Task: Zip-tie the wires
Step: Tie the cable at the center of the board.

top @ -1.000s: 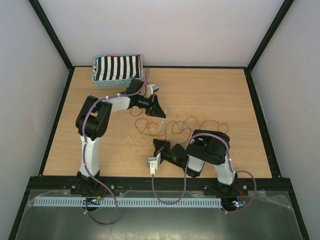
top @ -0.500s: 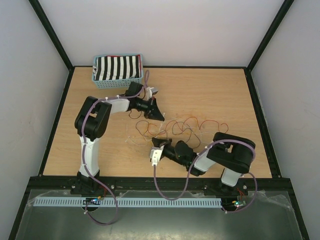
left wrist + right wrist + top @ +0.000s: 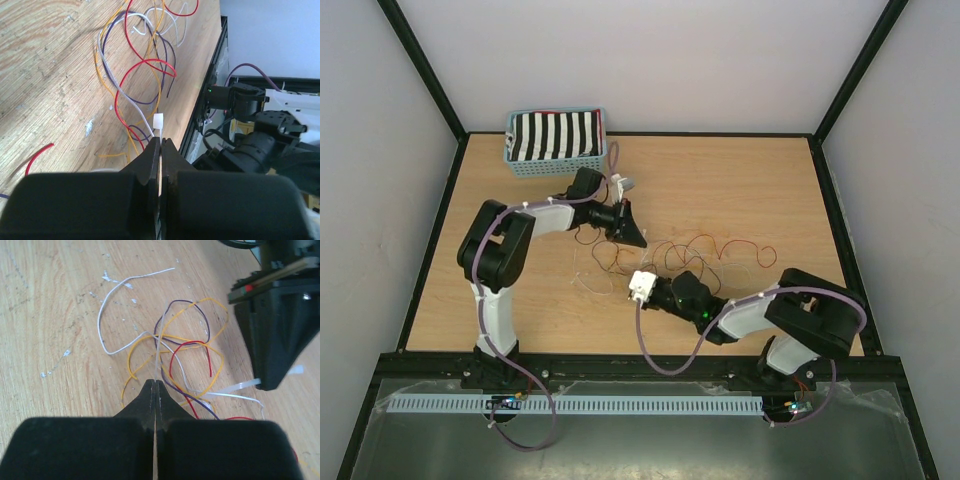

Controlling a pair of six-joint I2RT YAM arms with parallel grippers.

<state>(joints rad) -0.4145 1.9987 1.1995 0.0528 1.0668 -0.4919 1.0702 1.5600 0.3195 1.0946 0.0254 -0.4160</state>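
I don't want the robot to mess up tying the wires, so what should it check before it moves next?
1. The left gripper holds the zip tie: ok. Its jaws are shut on the strap, with the head just past the tips.
2. The right gripper has the tie's tail: cannot tell. It is shut, and a pale strand runs up from its tips.
3. The wires are gathered in one bundle: not ok. They lie in loose loops on the table.
4. The tie is closed round the wires: cannot tell.
5. The basket is out of the way: ok. It sits at the far left corner, apart from the wires.
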